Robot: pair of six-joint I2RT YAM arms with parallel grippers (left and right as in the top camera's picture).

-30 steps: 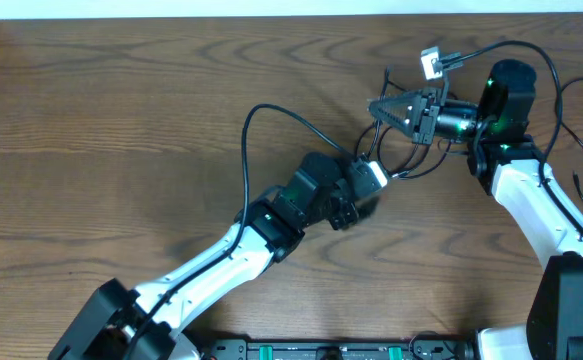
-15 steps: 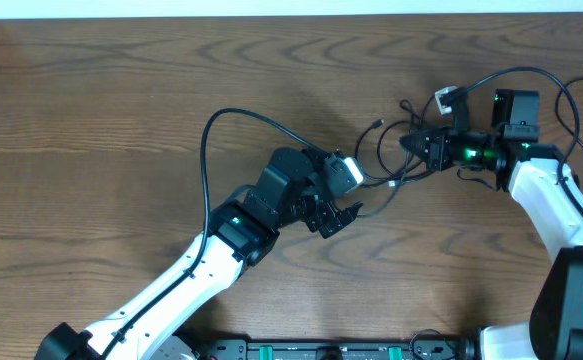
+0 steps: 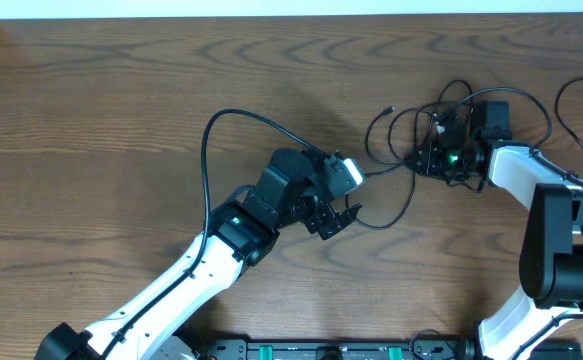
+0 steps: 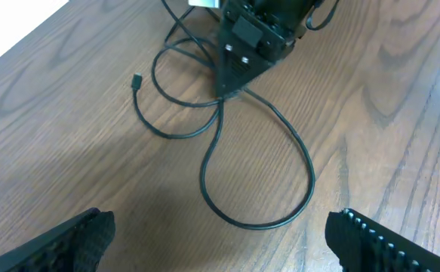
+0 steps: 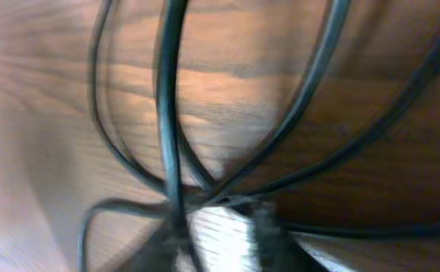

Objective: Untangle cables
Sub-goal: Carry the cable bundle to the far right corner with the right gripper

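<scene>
Black cables (image 3: 423, 128) lie bunched in a small knot of overlapping loops on the wooden table (image 3: 121, 120), toward its far right. One long teardrop loop (image 4: 311, 175) trails out of the knot toward the middle of the table, and a small plug end (image 4: 136, 79) lies loose on the far side of the knot.

My right gripper (image 3: 433, 155) sits right on the knot, nose down where the strands cross. Its own camera shows only blurred cords close up, so I cannot tell whether its fingers are pinching a strand.

My left gripper (image 3: 336, 215) is just short of the teardrop loop with its fingers spread wide and nothing between them. In its wrist view the loop lies straight ahead, centred between the two fingertips. Its long axis runs away from the fingers toward the right gripper.

I judge the left arm the nearer one for taking the free loop, by reaching forward and down across a strand.
</scene>
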